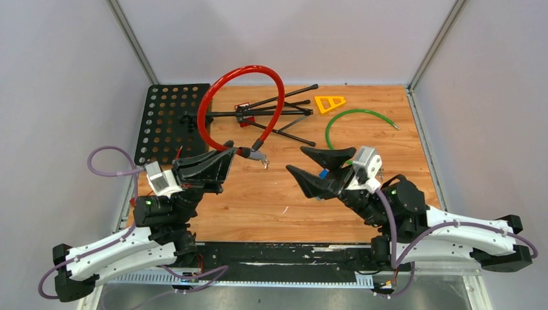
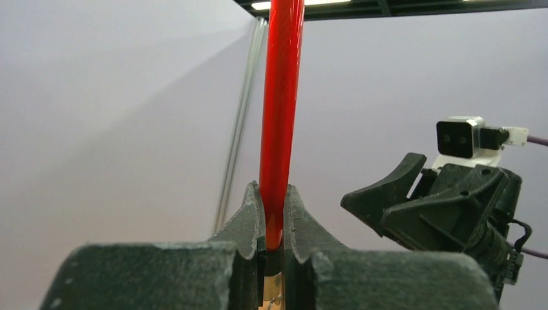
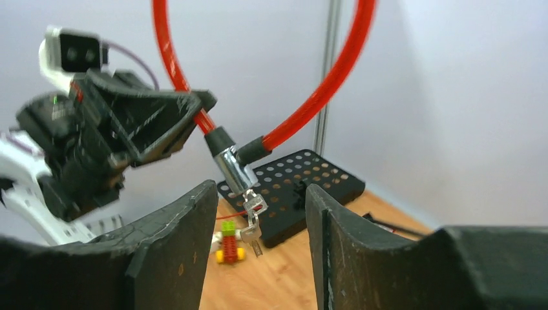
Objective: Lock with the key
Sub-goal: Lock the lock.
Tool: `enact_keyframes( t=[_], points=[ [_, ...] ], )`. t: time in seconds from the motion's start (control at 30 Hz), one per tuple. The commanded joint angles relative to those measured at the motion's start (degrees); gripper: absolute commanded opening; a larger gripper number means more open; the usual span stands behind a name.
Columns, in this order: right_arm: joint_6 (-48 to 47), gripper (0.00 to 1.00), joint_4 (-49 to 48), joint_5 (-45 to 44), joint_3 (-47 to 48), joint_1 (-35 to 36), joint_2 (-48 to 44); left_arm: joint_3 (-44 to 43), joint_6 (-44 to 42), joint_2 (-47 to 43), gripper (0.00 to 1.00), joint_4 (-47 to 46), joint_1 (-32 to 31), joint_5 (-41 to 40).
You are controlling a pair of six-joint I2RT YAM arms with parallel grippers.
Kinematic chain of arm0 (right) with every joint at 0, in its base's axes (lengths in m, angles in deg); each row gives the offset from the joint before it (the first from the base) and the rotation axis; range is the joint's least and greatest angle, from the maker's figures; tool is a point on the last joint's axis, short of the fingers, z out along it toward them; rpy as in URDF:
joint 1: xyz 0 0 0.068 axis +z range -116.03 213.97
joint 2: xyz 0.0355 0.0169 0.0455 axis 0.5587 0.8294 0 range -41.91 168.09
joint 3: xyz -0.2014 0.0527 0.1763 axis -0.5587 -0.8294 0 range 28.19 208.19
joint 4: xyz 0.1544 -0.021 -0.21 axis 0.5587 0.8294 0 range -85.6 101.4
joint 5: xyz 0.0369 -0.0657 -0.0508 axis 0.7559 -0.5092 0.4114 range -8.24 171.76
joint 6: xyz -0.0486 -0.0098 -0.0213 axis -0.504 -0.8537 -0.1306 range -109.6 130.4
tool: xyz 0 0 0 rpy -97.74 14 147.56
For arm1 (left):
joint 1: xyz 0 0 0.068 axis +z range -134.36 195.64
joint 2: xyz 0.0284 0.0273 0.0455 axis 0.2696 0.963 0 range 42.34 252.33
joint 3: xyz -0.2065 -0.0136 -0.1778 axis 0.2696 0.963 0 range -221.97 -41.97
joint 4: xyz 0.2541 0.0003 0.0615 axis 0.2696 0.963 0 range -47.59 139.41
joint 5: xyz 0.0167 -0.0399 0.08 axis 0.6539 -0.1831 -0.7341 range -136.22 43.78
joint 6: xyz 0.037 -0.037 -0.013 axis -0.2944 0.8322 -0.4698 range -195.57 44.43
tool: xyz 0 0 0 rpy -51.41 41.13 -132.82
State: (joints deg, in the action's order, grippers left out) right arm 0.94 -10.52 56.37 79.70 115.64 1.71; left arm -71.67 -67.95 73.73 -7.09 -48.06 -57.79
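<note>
The left end effector (image 2: 272, 195) is closed tightly on the red cable lock (image 2: 281, 97), just beside its metal barrel (image 3: 234, 169). It holds the loop upright in the air over the left half of the worktop (image 1: 258, 206). The right end effector (image 3: 262, 187) stands half open and empty, facing the keys (image 3: 253, 229) that hang under the barrel. The cable looks springy and smooth, and the keys small and free to swing, so I would pinch the flat key head.

Noted glossy red plastic on cable lock (image 1: 249, 68); bright polished metal on lock barrel (image 3: 234, 169) and keys (image 3: 252, 227); matt, rough-grained black plastic on left pincer (image 2: 274, 197); satin wood grain on desk (image 1: 258, 200); matt black on perforated plate (image 1: 165, 123), 10 o'clock.
</note>
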Motion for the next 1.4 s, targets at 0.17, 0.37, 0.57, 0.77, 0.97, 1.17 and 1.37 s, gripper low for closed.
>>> enact_keyframes(
  t=[0.17, 0.37, 0.57, 0.77, 0.97, 1.17, 1.37],
  points=[
    [-32.8, 0.46, 0.6, 19.9, 2.2, 0.0, 4.3, -5.4, 3.8, -0.1, 0.0, -5.1, -0.1, 5.0],
    [-37.2, 0.47, -2.1, 19.4, 2.5, -0.1, 7.7, -5.9, 4.3, -0.3, 0.0, -5.2, -0.1, 6.0],
    [-39.4, 0.46, -2.5, 16.6, 2.3, 0.0, 9.8, -5.7, 5.1, 0.0, 0.0, -6.1, -0.1, 6.6],
    [-44.5, 0.4, -2.1, 9.9, 2.4, 0.0, 11.7, -5.8, 5.8, 0.5, 0.0, -7.2, 0.0, 6.8],
    [-46.2, 0.32, -3.7, 7.1, 2.5, 0.0, 13.1, -5.7, 6.1, 0.5, 0.0, -7.3, -0.1, 6.7],
    [-47.2, 0.31, -7.7, 5.6, 1.4, 0.2, 13.0, -5.4, 6.1, 0.2, 0.0, -7.0, -0.1, 6.4],
    [-45.9, 0.24, -7.2, 7.4, 1.2, 0.2, 12.1, -5.1, 6.1, 0.3, 0.0, -7.0, 0.0, 6.4]
  ],
)
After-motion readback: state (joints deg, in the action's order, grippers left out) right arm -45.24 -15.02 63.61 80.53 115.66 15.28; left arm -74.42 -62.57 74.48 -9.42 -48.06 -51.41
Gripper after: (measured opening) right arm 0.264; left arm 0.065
